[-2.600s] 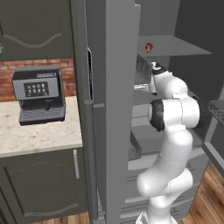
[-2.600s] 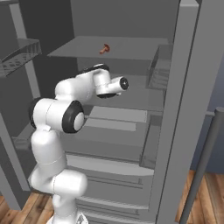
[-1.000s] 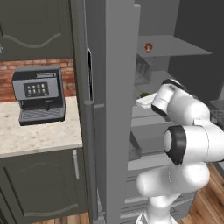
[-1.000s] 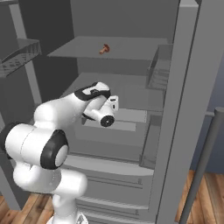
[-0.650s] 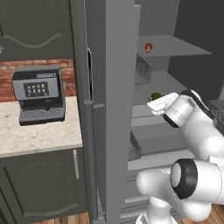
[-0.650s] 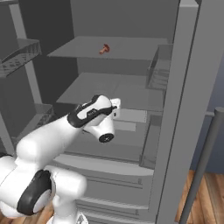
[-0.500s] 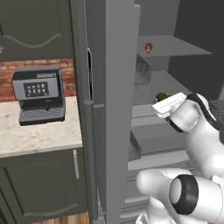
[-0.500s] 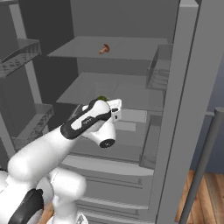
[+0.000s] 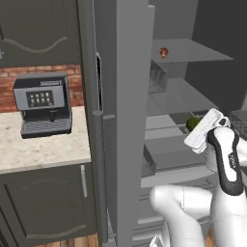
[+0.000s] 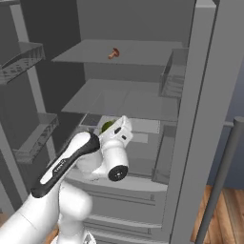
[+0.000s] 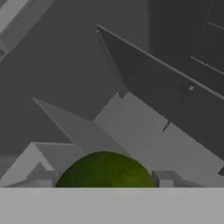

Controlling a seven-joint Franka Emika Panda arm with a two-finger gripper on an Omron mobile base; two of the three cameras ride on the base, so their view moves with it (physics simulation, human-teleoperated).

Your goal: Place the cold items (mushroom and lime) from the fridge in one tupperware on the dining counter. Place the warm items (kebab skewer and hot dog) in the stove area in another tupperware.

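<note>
We see the gripper [image 11: 103, 178] closed, its fingers [image 11: 162, 178] against either side of the lime [image 11: 105, 169] with no gaps showing. The lime [image 9: 193, 123] is held in the hand. The mushroom [image 10: 113, 53] sits on the top shelf [image 10: 143, 51]. A coffee machine [image 9: 42, 103] stands on the tabletop [image 9: 43, 152]; its panel markings are too small to read.
</note>
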